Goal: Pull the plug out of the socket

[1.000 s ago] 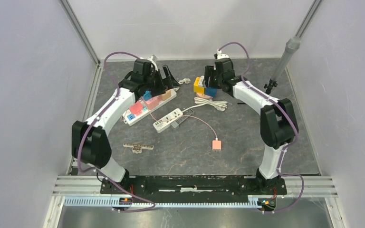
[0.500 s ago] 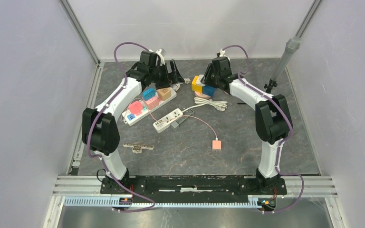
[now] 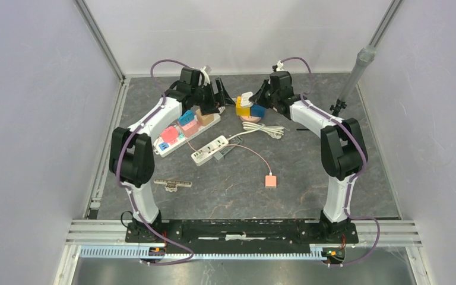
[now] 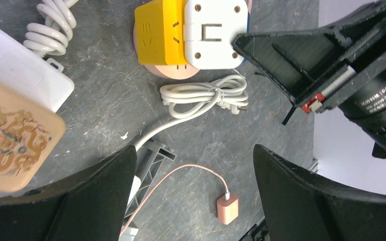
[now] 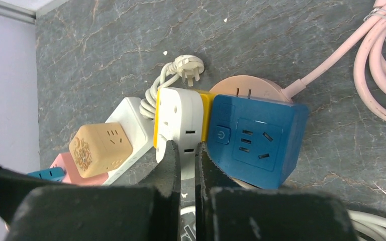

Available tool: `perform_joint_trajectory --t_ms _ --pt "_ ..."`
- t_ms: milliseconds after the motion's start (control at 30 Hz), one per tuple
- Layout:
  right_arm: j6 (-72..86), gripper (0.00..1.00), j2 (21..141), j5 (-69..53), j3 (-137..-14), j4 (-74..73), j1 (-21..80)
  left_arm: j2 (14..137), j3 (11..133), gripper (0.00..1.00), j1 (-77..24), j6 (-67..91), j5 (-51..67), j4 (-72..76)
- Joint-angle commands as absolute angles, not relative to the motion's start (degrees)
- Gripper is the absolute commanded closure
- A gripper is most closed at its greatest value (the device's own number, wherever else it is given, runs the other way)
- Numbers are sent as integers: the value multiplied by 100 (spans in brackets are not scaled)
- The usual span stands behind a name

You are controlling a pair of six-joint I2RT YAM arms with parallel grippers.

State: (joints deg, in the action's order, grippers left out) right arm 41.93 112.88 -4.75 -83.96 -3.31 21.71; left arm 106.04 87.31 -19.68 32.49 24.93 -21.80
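Near the back edge of the dark worktop (image 3: 309, 178), the left gripper (image 3: 218, 98) hangs with jaws wide apart, just left of a yellow-and-blue socket block (image 5: 254, 143) with the white plug (image 5: 180, 123) seated in it. The right gripper (image 5: 187, 149) has its fingers pressed together at the plug's near edge (whether they pinch anything cannot be told). Likely best: the left braces the block while the right takes the plug's body squarely and draws straight out.

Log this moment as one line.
left gripper open, hovering; right gripper shut, tips at white plug; plug against yellow block
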Motion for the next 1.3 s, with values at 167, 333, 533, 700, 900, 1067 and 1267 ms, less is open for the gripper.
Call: perform_joint_trajectory --t_ms 167,333,533,700,900,1067,1267 --pt "3559 100 10956 -1045 -8748 -1523 1992 11298 9065 12 -2058 4695 2839 -1075" --pt "3553 100 10932 -1367 -8599 -1402 1975 11700 9338 15 -2202 4907 2998 -805" --pt "3418 63 11143 -1877 -8798 -860 1962 12015 9701 27 -2392 4675 2548 -1222" --pt "3651 49 11254 -2264 -8552 -284 1969 11800 9716 28 -2541 4103 2011 -1467" --pt "3813 52 11444 -2363 -8576 -226 1968 11768 9743 28 -2534 3980 1888 -1573" --pt "3905 53 11502 -2286 -8551 -276 1966 11663 9648 28 -2531 3950 2083 -1352" --pt "4389 55 11454 -2317 -8162 398 1968 11329 9290 28 -2514 3970 2117 -917"
